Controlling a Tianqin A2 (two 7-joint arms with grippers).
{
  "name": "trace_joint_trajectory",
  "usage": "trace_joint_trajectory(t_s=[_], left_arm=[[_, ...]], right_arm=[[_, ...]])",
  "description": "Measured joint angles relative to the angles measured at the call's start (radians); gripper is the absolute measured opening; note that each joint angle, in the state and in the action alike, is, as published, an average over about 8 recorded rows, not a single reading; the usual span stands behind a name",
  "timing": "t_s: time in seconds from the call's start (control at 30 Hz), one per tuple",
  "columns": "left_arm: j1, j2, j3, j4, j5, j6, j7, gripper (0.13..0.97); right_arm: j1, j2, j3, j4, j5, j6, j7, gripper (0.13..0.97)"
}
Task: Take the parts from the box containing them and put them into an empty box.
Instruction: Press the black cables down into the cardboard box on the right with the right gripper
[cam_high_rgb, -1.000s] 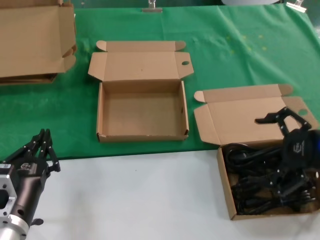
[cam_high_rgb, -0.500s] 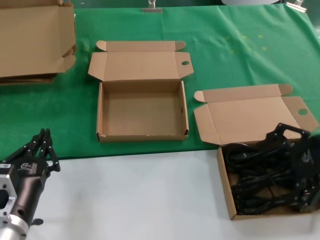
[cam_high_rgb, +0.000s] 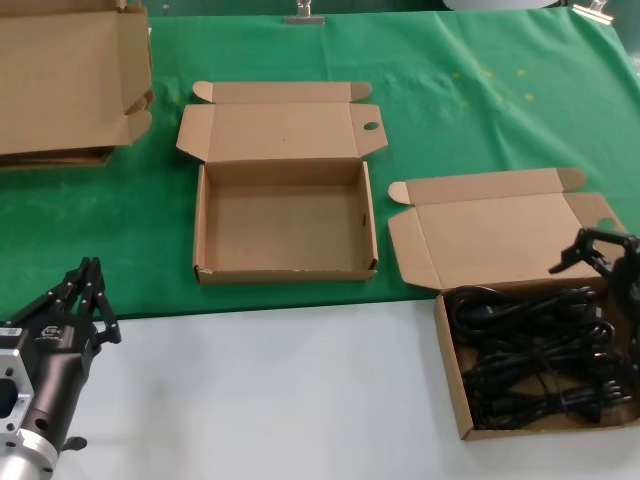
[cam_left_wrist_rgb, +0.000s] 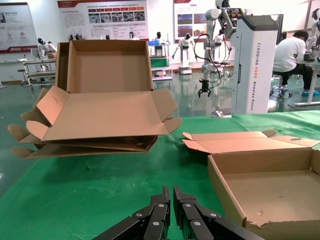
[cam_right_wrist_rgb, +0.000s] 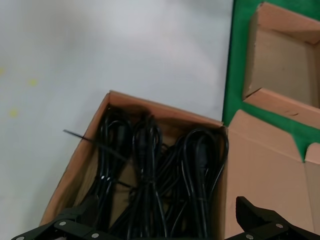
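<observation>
Several black looped power cords (cam_high_rgb: 535, 350) lie in the cardboard box (cam_high_rgb: 449, 372) at the front right, whose lid (cam_high_rgb: 495, 235) is folded back. They also show in the right wrist view (cam_right_wrist_rgb: 155, 170). My right gripper (cam_high_rgb: 596, 252) is open and empty, above the box's far right edge and partly out of the head view. In the right wrist view its fingers spread wide over the cords (cam_right_wrist_rgb: 166, 204). The empty box (cam_high_rgb: 282, 225) stands open on the green cloth, in the middle. My left gripper (cam_high_rgb: 90, 268) is shut and empty at the front left, parked (cam_left_wrist_rgb: 173, 192).
A bigger pile of folded cardboard (cam_high_rgb: 65, 85) sits at the back left, and also shows in the left wrist view (cam_left_wrist_rgb: 100, 110). A green cloth (cam_high_rgb: 480, 110) covers the far half of the table. The near half is white table top (cam_high_rgb: 270, 390).
My right gripper has moved from over the cords to the right, toward the edge of the head view, holding nothing. The cords stay in their box. The left arm has not moved.
</observation>
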Motion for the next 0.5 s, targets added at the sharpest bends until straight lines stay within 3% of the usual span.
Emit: trace_joint_trajectory(t_s=[0.5], left_arm=[[0.000, 0.000, 0.000, 0.000, 0.000, 0.000, 0.000, 0.172]], right_arm=[[-0.005, 0.022, 0.003, -0.013, -0.058, 0.031, -0.042, 0.932]])
